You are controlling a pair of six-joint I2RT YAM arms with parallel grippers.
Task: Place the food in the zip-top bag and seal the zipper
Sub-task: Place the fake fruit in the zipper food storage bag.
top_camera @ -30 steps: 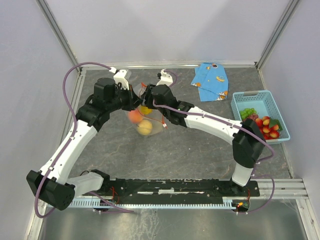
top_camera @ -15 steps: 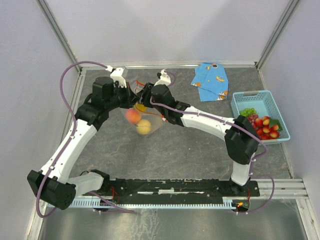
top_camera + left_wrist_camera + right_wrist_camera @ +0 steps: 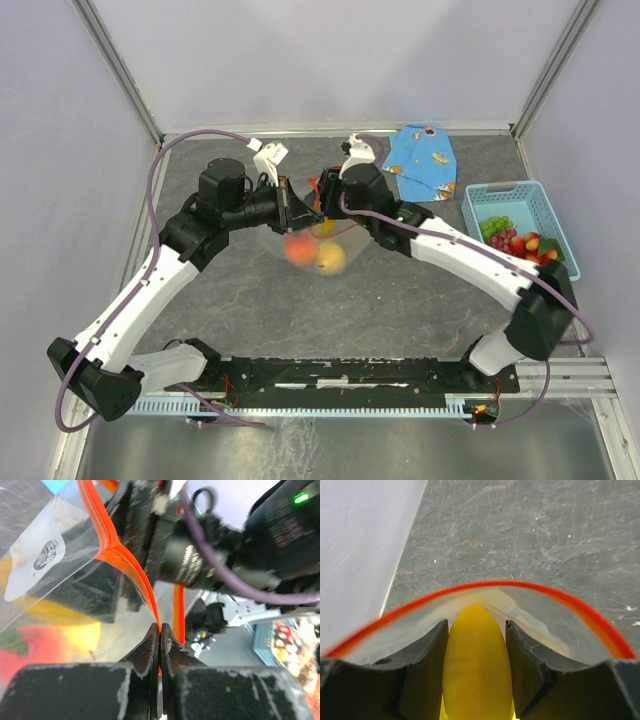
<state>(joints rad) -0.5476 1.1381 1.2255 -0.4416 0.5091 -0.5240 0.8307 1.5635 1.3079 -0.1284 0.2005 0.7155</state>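
The clear zip-top bag (image 3: 347,238) hangs above the table between my two grippers. An orange-pink peach (image 3: 298,247) and a pale yellow apple (image 3: 331,259) sit inside it. My left gripper (image 3: 300,206) is shut on the orange-red zipper (image 3: 107,535) at the bag's mouth, as the left wrist view (image 3: 160,627) shows. My right gripper (image 3: 476,630) is shut on the yellow lemon (image 3: 476,675) and reaches into the bag mouth. The zipper strip (image 3: 485,584) arcs around its fingers. From above, the lemon (image 3: 324,226) shows just below my right gripper (image 3: 326,200).
A light-blue slotted basket (image 3: 505,188) at the right edge holds green grapes (image 3: 497,224) and several red-and-yellow fruits (image 3: 535,255). A folded blue patterned cloth (image 3: 425,160) lies at the back. Walls close in on the left, the back and the right.
Both grippers have moved right with the bag and its fruit. The right arm's elbow has swung out towards the right.
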